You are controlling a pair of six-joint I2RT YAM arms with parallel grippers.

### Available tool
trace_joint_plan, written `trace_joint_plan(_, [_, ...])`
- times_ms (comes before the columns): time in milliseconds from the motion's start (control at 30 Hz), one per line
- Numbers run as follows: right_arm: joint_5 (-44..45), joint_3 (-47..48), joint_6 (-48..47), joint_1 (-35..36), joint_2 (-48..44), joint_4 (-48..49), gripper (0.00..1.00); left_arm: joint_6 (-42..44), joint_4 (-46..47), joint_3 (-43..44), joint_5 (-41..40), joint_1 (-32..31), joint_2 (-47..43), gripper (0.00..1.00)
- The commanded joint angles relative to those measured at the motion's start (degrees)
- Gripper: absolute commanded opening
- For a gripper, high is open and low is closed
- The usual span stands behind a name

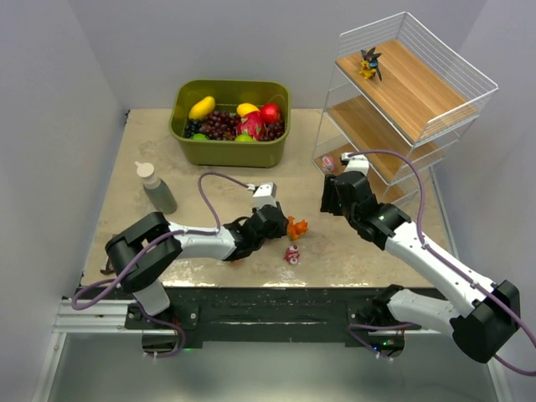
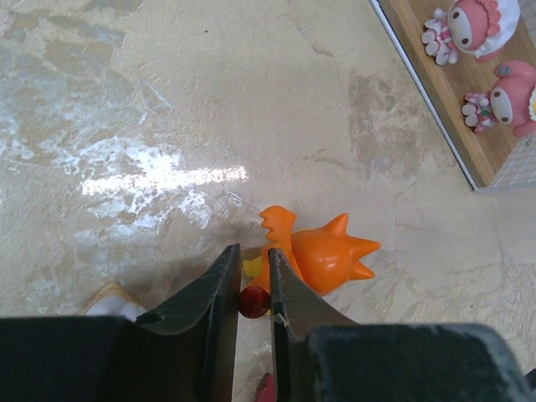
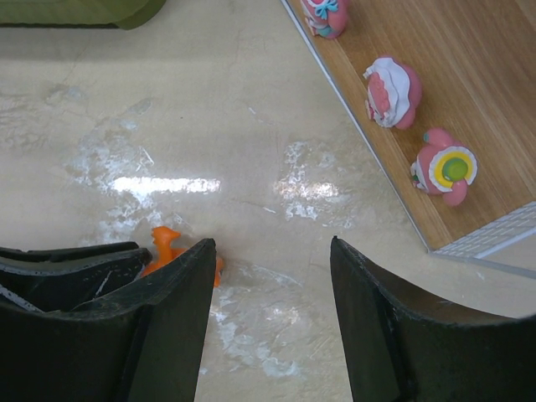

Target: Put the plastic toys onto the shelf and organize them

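Left gripper point(image 2: 254, 280): fingers pinching small red nub of orange creature point(image 2: 327, 251), lying on table point(image 1: 327, 260), left of shelf point(image 1: 419, 92). Right gripper point(image 3: 272, 285): spread, empty, beside shelf. Risk: thin off-centre pinch; toy liable to swivel or slip free when lifted toward shelf.

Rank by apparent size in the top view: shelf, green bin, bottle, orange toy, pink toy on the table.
1. shelf
2. green bin
3. bottle
4. orange toy and pink toy: these look about alike, and the left gripper hides part of the orange one, so they are not ranked.
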Motion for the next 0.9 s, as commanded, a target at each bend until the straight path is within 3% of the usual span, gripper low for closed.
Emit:
trace_joint_plan(0, [-1.7, 1.6, -2.1, -0.2, -2.0, 0.0, 0.6, 5.6, 3.6, 3.0, 1.7, 0.2, -1.4, 0.0])
trace_joint_plan(300, [-14.3, 7.2, -9.9, -0.2, -6.5, -0.2, 0.64, 9.7, 1.3, 2.3, 26.6, 8.8, -13.3, 0.0])
trace_joint_plan(500, [-29.7, 9.8, -16.8, -0.2, -8.3, 3.1, 0.66, 10.8, -2.7, 2.7, 48.6, 17.1, -19.6, 0.0])
trace_joint_plan(633, [-37.2, 12.4, -20.3, -0.2, -9.2, 4.4, 0.67, 8.9, -0.2, 1.0, 65.8, 20.3, -21.0, 0.0])
trace_joint_plan(767, [-52.0, 13.8, -24.8, -0.2, -10.6, 6.4, 0.69, 8.1, 2.4, -0.9, 74.9, 20.9, -22.9, 0.0])
trace_joint_plan(867, [-57.7, 14.6, -28.0, 0.0, -11.3, 6.9, 0.69, 8.6, 0.7, -0.5, 78.7, 20.9, -25.4, 0.0])
